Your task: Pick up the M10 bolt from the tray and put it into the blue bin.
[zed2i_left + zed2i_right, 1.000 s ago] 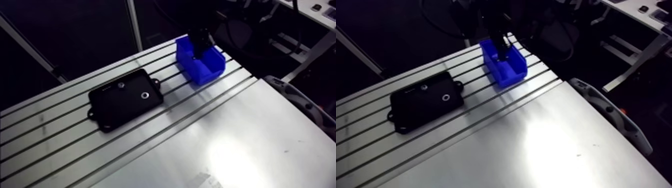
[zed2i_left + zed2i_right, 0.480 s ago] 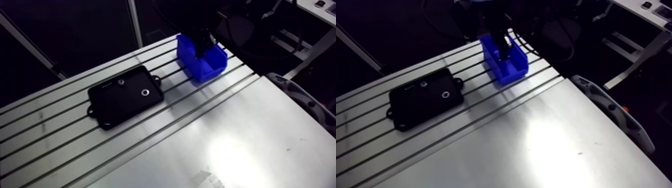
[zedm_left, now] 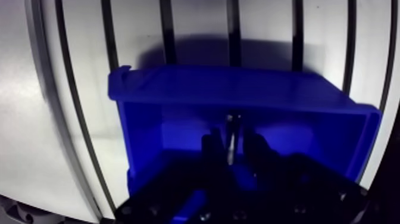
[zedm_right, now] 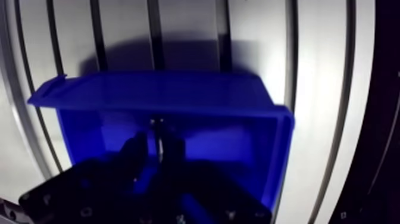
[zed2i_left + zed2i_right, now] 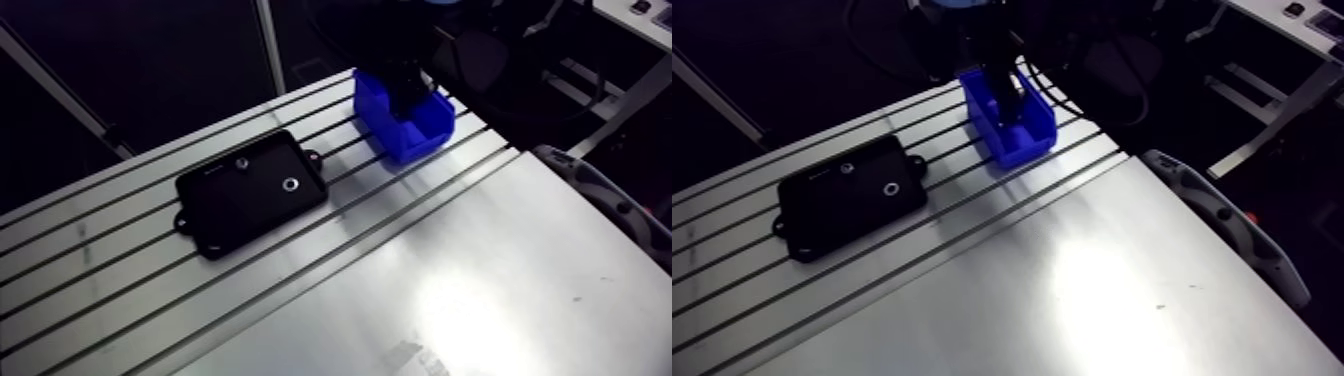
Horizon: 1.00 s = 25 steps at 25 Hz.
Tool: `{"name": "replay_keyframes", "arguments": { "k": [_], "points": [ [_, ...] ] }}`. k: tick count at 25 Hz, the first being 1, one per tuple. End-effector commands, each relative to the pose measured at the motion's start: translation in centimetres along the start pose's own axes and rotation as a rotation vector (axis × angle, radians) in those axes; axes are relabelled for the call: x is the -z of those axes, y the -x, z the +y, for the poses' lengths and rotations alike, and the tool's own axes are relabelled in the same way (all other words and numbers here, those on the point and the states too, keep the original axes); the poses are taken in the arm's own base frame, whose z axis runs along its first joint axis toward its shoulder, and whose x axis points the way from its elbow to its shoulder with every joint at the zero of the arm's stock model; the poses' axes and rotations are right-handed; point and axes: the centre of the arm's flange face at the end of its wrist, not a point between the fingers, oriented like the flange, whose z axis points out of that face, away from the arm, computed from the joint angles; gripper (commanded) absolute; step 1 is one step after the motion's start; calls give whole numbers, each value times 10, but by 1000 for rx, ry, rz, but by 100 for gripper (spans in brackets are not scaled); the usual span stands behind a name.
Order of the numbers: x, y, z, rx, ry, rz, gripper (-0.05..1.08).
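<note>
The claw [image 3: 233, 146] hung inside the blue bin [image 3: 238, 89], its two dark fingers [image 3: 209, 148] drawn close with only a narrow gap between them, and in that gap stood a slim bright metal piece, upright, which I took for the M10 bolt [image 3: 230, 122]. So the claw was closed upon the bolt, which was clear of the tray and within the bin's walls; how near the bin's floor it hung the wrist view did not show. In the arm view the bin stood at the far end of the slotted tabletop [image 5: 450, 280], and the black tray [image 5: 215, 218] lay well apart from it with two small round parts [image 5: 291, 185] resting in it. By my judgement only the letting go was left to do. The bolt would be stiff steel, heavy for its size and in no way fragile, so a short drop onto the plastic floor should not harm it; yet a shank is slippery in a flat pinch and may swing if taken off-centre. The hold seemed to be across the shank, the sensible place for it. On release it might roll or bounce, but the bin's walls should keep it in.
</note>
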Motion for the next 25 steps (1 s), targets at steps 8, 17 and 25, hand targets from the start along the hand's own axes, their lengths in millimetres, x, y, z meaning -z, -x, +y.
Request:
{"name": "replay_keyframes", "arguments": {
  "k": [8, 17, 25],
  "points": [
    [27, -5, -7, -1, 36, -18, 1],
    [115, -2, -27, -97, 141, -82, 1],
    [188, -23, -45, -514, 158, -54, 1]
  ]
}}
